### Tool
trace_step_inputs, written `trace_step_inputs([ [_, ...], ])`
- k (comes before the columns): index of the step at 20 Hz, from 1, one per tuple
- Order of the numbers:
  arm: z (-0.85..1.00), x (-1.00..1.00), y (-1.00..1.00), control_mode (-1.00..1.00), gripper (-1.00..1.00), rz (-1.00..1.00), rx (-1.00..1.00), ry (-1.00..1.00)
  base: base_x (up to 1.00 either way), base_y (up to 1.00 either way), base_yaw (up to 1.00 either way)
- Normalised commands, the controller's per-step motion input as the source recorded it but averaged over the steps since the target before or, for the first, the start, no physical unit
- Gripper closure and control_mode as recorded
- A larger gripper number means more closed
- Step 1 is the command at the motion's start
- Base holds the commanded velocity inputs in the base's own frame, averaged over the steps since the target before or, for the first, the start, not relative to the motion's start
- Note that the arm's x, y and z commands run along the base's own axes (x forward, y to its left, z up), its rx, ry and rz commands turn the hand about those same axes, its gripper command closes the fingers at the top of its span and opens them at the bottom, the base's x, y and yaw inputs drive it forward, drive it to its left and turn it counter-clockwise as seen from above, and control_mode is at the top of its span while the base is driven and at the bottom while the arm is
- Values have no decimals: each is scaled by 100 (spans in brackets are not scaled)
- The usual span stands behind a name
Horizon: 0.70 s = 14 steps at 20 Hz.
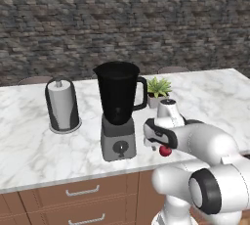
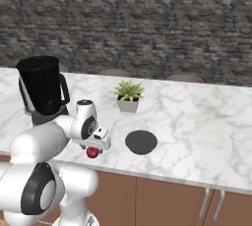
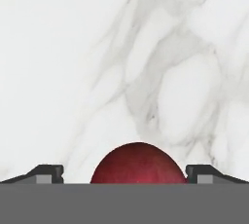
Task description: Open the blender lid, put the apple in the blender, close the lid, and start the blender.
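While the arm bends low at the lower right of the left base view, the gripper (image 1: 164, 146) sits just above the apple (image 1: 166, 151), which peeks out red beneath the hand, right of the blender (image 1: 117, 109) at frame centre; its jar top is open, a paper-towel roll (image 1: 62, 105) stands at the left and a small potted plant (image 1: 158, 91) behind. From the right base view, the blender (image 2: 43, 90) stands at the upper left, the gripper (image 2: 93, 147) and apple (image 2: 92, 152) lie at lower left near the counter (image 2: 197, 122) edge, and the blender lid (image 2: 141, 142) lies flat on the marble at centre, well apart from the jar, below the plant (image 2: 129, 95). Seen from the hand view, the apple (image 3: 138, 163) sits at bottom centre between the two fingertips (image 3: 46, 172), which stand spread on either side of it; whether they touch the fruit I cannot tell.
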Motion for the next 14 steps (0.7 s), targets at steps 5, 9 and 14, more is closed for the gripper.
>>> trace_step_inputs([
  [5, -35, 0, 4, -100, 100, 0, 1, 1, 0, 0, 0],
  [9, 5, -20, 0, -100, 100, 0, 0, -4, 0, 0, 0],
  [14, 78, -34, -4, -100, 100, 0, 0, -18, 0, 0, 0],
])
